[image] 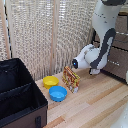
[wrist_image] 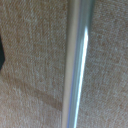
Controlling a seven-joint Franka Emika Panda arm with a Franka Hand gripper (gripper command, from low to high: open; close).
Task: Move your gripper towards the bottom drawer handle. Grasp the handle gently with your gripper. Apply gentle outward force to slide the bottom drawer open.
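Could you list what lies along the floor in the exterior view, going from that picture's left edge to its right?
Black storage box → yellow bowl → blue bowl → colourful snack packet → white robot arm → dark-brown dresser.

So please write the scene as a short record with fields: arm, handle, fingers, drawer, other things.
arm: white robot arm bent down toward the dresser at the exterior view's right
handle: silver bar runs top to bottom through the middle of the wrist view, very close
fingers: open
drawer: gap not visible, state unclear
floor: yellow bowl, blue bowl, snack box, black bin
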